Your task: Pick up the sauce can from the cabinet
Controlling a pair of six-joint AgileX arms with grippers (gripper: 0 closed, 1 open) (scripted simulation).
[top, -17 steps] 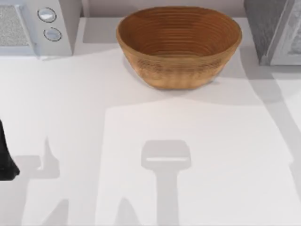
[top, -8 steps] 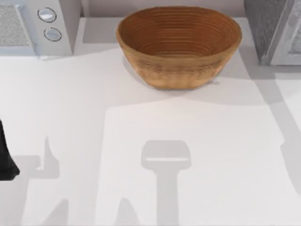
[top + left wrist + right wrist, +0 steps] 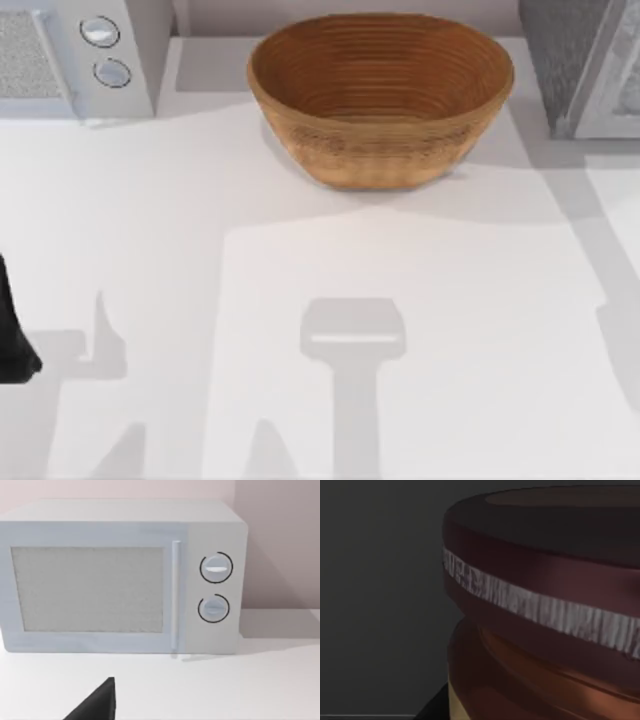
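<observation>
the sauce can (image 3: 545, 610) sits very close before the right wrist camera, dark grey wall behind; right claw's grip: cannot tell. left arm (image 3: 12, 335) parked at the table's (image 3: 300, 260) left edge, its claw unreadable too. broad bare tabletop, then woven bowl (image 3: 380, 95), microwave (image 3: 120, 575), cabinet (image 3: 580, 65) along the far edge.

The sauce can (image 3: 545, 610) stands very close in front of the right wrist camera, with a dark wall behind it and a narrow dark gap at its side. Ahead of the left arm (image 3: 12, 330), the microwave (image 3: 120, 575) blocks the way; the white table (image 3: 400, 400) before it lies bare. The woven bowl (image 3: 380, 95) stands at the far middle, and the cabinet (image 3: 585, 65) beside it.
</observation>
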